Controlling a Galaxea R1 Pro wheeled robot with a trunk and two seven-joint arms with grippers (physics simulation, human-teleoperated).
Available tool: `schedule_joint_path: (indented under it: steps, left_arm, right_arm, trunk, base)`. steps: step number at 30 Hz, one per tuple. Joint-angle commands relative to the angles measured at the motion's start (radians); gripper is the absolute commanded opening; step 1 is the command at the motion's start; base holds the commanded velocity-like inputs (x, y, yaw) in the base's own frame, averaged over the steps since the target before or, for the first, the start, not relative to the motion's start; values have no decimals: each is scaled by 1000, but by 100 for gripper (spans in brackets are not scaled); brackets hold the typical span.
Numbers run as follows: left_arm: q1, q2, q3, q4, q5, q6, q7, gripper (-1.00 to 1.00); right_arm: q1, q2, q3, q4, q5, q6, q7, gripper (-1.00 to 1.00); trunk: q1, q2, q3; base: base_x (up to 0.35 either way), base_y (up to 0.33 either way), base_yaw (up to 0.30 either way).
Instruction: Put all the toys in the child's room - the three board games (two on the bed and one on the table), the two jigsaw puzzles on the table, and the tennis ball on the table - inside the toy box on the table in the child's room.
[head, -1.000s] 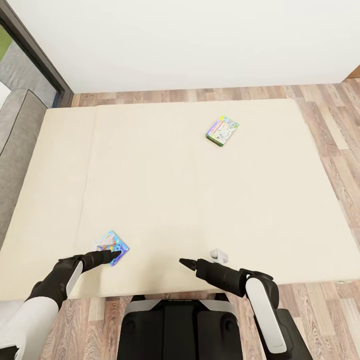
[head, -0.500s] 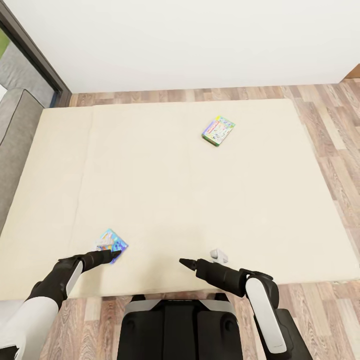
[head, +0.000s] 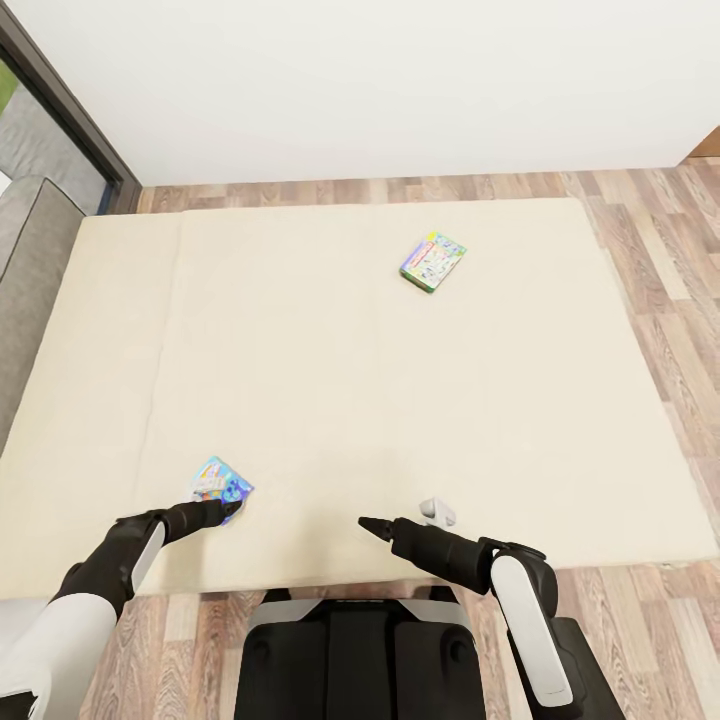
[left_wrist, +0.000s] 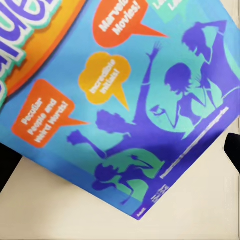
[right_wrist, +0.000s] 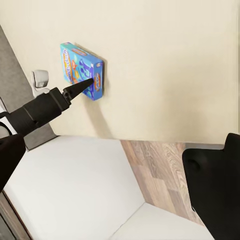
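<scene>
On the beige mattress of the bed lie two board games. The small blue one is near the front edge. The green-edged cartoon one lies far back, right of centre. My left gripper is open, its tips at the blue box's near edge. The left wrist view looks close onto the blue cover, with a dark fingertip at each side. In the right wrist view the left gripper points at the blue box. My right gripper hovers open over the mattress's front, holding nothing.
A grey headboard runs along the bed's left side, with a dark-framed window behind it. Wood-plank floor borders the bed at the back and right. A small grey-white object sits beside my right arm.
The whole view has shifted a little, so the bed and both boxes sit slightly up and left. The blue box now overlaps my left fingertips less. Both arms hold their pose.
</scene>
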Motion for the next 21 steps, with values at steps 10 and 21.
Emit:
schedule_joint_path:
  steps: [10,21]
  left_arm:
    - [0,6,6,-2,0,8,-5,100]
    - [0,13,8,-51,1,24,-4,100]
  right_arm:
    - [0,-1,-1,0,12,4,10,100]
    - [0,0,-1,-1,11,4,9,100]
  trunk:
    - [1,-2,-1]
    - [1,-2,-1]
  base:
    - [0,-7,0]
    - [0,0,0]
